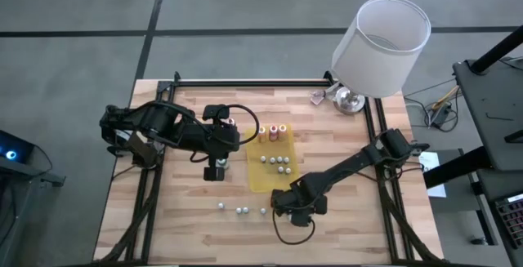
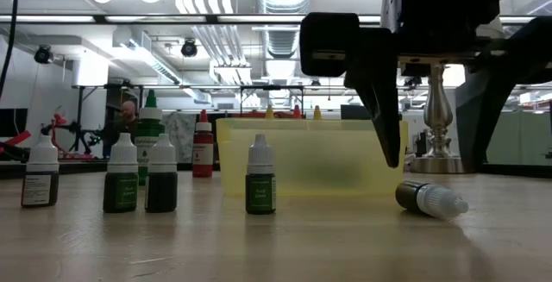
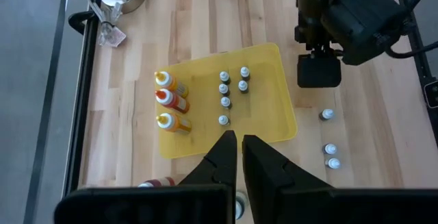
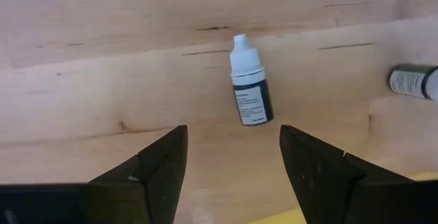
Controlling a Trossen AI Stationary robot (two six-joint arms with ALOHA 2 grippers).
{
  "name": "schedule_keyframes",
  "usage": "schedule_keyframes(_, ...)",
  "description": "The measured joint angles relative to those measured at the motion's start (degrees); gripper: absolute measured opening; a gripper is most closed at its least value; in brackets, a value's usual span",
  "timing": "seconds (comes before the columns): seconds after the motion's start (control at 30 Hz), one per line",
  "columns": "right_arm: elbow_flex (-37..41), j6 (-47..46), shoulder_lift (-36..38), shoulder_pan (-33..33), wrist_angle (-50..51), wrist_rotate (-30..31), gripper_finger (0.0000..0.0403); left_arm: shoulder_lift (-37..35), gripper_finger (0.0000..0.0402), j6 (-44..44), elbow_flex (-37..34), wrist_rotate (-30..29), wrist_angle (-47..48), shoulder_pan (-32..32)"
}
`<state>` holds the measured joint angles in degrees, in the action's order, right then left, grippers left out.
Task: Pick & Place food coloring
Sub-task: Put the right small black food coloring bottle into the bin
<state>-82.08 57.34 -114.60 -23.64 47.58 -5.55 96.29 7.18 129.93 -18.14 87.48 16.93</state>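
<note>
1. The left gripper (image 1: 215,171) hangs over standing bottles just left of the yellow tray (image 1: 255,179); its fingers (image 3: 222,157) are pressed together on nothing (the wrist view shows only a thin slit between them).
2. Ahead of that gripper, inside the tray, stand six small white-capped dropper bottles (image 3: 224,102); three larger orange and red bottles (image 3: 171,101) stand at the tray's back edge.
3. Loose white-capped bottles (image 1: 241,211) stand on the table between the two grippers, toward the table's near edge; in the low view four of them are upright with dark contents (image 2: 121,184).
4. The right gripper (image 1: 296,208) sits low over the table by the tray's near corner; its jaws are spread wide and empty.
5. Just ahead of its fingers (image 4: 161,162), centred on the gap, a dark food coloring bottle (image 4: 249,91) lies on its side, cap pointing away from the gripper; untouched.
6. Another bottle (image 4: 413,81) stands upright off to one side of it.
</note>
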Motion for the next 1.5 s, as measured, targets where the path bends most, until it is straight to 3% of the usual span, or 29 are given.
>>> schedule_keyframes(0.7, 0.0, 5.56, -0.66, -0.02, -4.99, -0.71, 0.0224, 0.0, 0.0, -1.03, 0.0, 0.01, 0.0, -0.02)
schedule_keyframes(1.5, 2.99, 5.23, -0.68, 0.04, -7.91, 0.79, 0.0224, 0.02, 0.0, -1.01, 0.0, 0.0, 0.0, -0.02)
